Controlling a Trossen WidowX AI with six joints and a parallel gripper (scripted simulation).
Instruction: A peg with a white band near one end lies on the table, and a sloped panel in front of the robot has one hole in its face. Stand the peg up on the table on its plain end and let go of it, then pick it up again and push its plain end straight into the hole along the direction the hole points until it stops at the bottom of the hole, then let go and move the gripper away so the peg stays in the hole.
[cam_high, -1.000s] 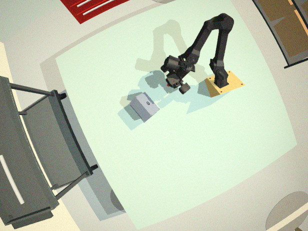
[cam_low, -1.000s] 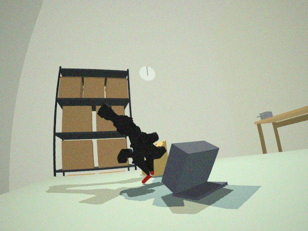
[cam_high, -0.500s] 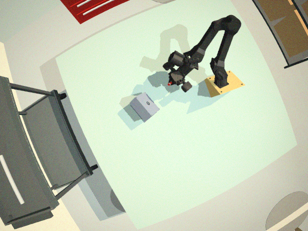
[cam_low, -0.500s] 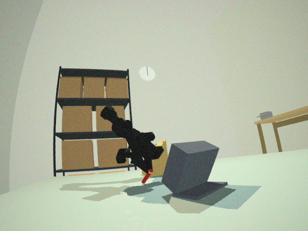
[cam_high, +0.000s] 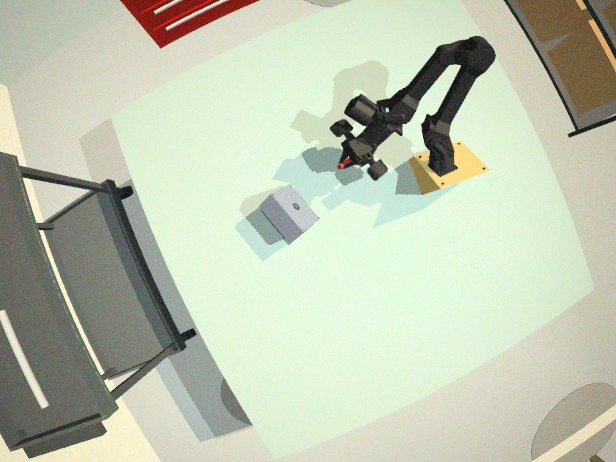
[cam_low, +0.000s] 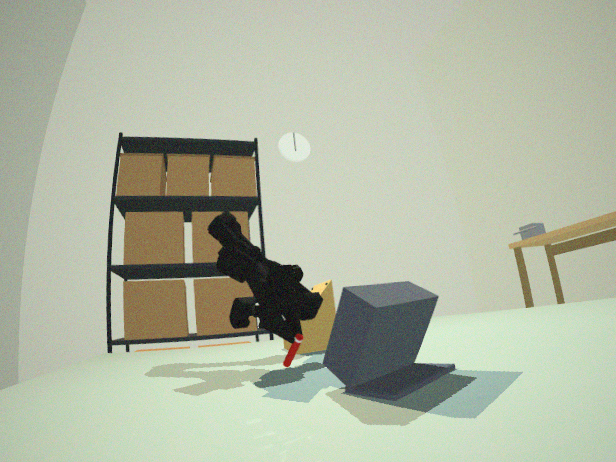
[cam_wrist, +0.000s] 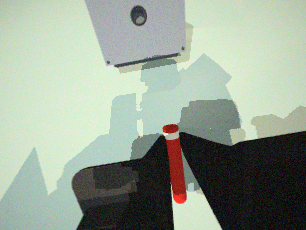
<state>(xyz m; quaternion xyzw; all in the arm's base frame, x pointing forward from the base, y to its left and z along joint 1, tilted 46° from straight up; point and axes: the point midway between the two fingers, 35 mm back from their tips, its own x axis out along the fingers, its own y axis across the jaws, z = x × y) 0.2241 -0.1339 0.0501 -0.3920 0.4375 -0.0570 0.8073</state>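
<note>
The red peg (cam_high: 344, 164) (cam_low: 292, 353) (cam_wrist: 176, 170) is held near its white-banded end. In the exterior view it leans, banded end up and plain end down, and appears to be off the table. My gripper (cam_high: 349, 160) (cam_low: 299, 338) (cam_wrist: 171, 138) is shut on the peg, with the band just beyond the fingertips in the wrist view. The sloped grey panel (cam_high: 304, 217) (cam_wrist: 150, 42) stands apart from the peg, and its block (cam_low: 392, 332) shows from behind in the exterior view. Its hole (cam_high: 296, 206) (cam_wrist: 138, 16) is empty; the exterior view does not show it.
The pale green table (cam_high: 400, 320) (cam_low: 200, 425) carries the panel block and the arm's yellow base (cam_high: 467, 162) (cam_low: 320, 320). The panel has a flat foot (cam_low: 425, 377) behind it. A shelf rack with boxes (cam_low: 155, 237) stands in the background.
</note>
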